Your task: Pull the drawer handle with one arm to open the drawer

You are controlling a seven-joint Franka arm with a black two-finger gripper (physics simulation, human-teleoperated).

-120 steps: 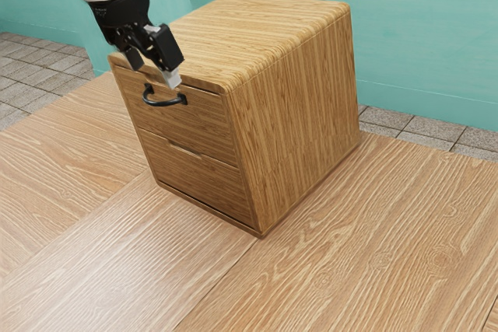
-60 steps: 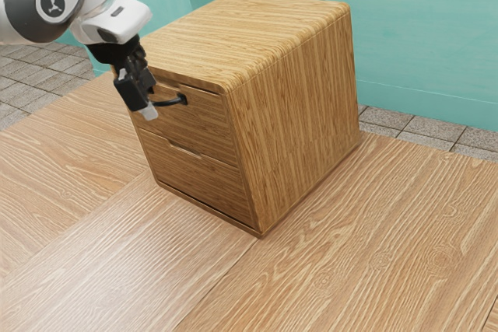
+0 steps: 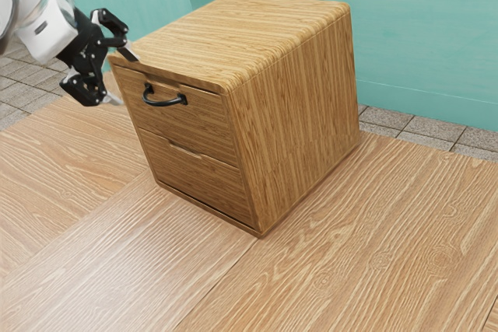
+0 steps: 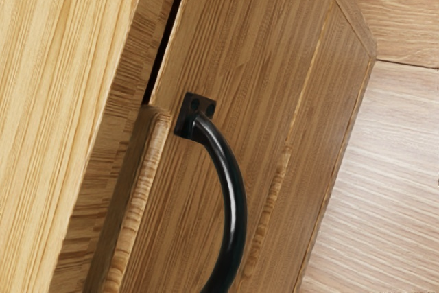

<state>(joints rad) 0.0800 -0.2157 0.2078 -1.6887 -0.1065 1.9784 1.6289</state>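
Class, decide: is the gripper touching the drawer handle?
Apart. The exterior view shows bare drawer front between the open gripper and the drawer handle.

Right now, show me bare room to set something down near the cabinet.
Free: the cabinet top, the wood surface before the drawer fronts, and the stretch at the exterior view's right. Crowded: beside the handle, where the open gripper hovers.

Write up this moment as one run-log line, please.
gripper: open, at front corner of wooden cabinet | drawer handle: ungripped | top drawer: looks shut | next: likely close on handle
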